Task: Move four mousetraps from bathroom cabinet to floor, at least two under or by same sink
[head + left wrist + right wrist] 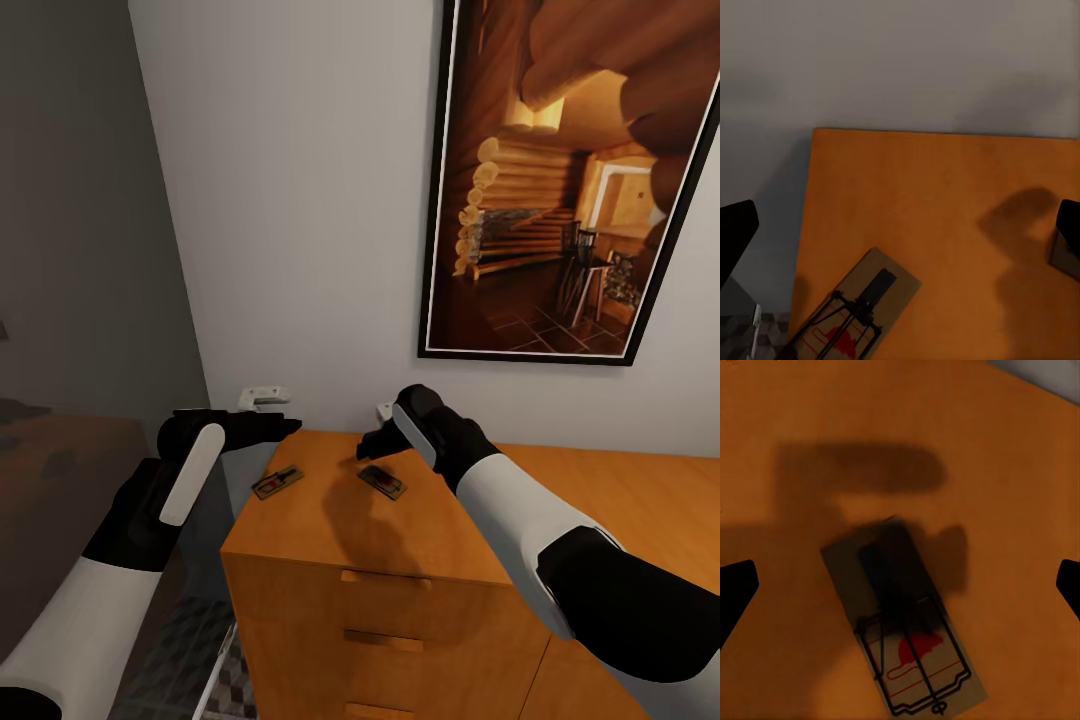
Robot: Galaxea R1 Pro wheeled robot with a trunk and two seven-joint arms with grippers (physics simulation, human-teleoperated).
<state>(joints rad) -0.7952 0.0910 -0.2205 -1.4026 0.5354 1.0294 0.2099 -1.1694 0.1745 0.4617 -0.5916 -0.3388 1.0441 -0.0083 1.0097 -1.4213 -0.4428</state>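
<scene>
Two mousetraps lie flat on the top of the orange-brown cabinet (420,530). The left mousetrap (277,483) (855,315) rests near the top's left edge, and my left gripper (272,428) (900,236) hovers open above and just behind it. The right mousetrap (382,481) (904,622), with a red mark and wire bar, lies in shadow directly under my right gripper (376,442) (900,585), which is open with its fingertips (736,589) wide apart. Neither gripper touches a trap. Other mousetraps are out of view.
A large framed log-cabin picture (570,180) hangs on the white wall behind the cabinet. A small white fixture (262,397) sits on the wall by my left gripper. Drawer handles (385,580) line the cabinet front. Patterned floor tiles (195,650) show beside the cabinet's left side.
</scene>
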